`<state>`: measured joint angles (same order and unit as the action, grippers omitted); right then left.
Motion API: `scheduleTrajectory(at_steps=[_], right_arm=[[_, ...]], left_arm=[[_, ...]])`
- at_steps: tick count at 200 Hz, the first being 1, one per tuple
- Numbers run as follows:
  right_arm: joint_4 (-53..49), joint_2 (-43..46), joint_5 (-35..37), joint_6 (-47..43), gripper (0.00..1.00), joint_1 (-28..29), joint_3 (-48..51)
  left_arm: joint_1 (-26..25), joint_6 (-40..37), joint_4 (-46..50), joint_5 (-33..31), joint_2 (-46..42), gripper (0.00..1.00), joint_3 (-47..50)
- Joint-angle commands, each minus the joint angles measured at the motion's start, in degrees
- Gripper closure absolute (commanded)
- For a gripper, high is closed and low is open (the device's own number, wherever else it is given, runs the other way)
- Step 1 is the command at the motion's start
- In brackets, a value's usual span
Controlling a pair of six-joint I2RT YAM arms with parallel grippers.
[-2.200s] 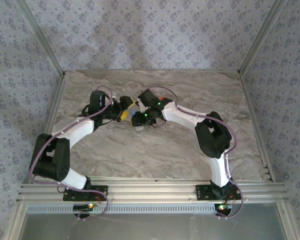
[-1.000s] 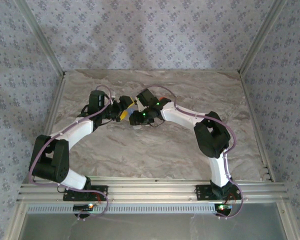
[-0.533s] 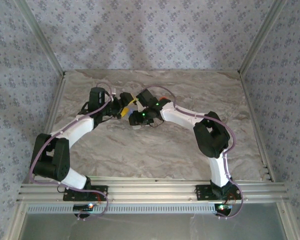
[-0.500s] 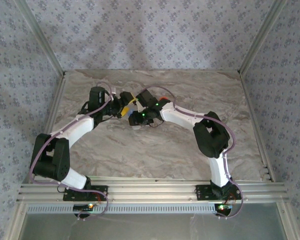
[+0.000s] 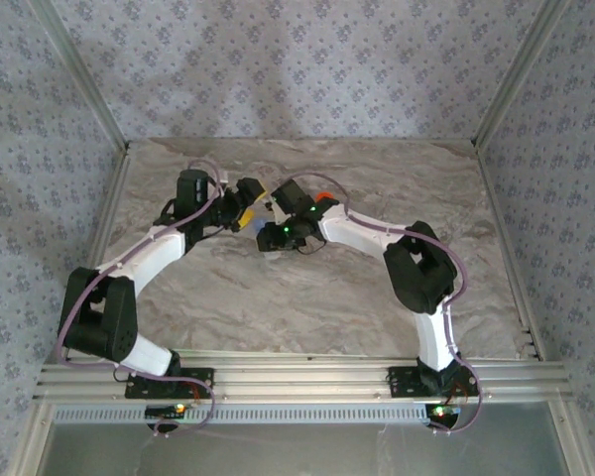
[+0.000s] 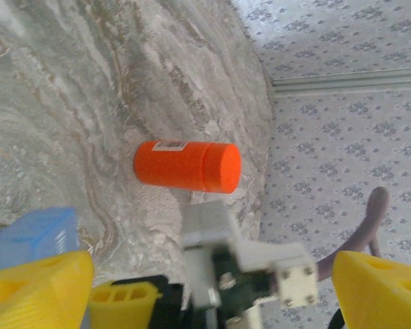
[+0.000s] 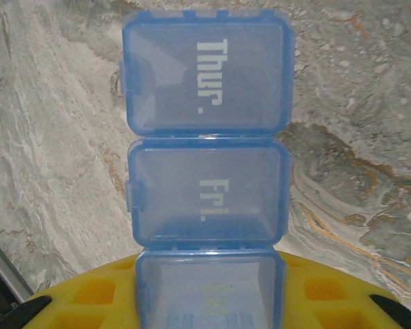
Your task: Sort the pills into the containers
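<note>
Jaws: left gripper wide, empty; right gripper clamped on the blue pill organizer by 1 end. I see the orange bottle standing ahead of the left, axis finger to finger.

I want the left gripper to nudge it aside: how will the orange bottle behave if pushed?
The orange bottle seems to stand upright, cap up, taller than wide, so a high push would likely tip it. Its round body would then probably roll on the smooth table. Contents are hidden, so weight is unclear.
</note>
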<state>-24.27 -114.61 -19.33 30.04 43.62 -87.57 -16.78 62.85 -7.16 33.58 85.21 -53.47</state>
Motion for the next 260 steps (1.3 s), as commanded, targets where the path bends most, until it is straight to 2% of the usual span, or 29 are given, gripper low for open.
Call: scheduleTrajectory(at_steps=[1,260], right_arm=[[1.05,3.14,0.08,0.08,0.68,-0.39,0.22],[2.72,3.61,-1.28,2.26,0.68,0.5,-1.53]], left_arm=[[0.16,-0.81,-0.48,0.35,0.07,0.1,1.33],[0.08,-2.9,-0.09,0.3,1.37,0.09,1.47]])
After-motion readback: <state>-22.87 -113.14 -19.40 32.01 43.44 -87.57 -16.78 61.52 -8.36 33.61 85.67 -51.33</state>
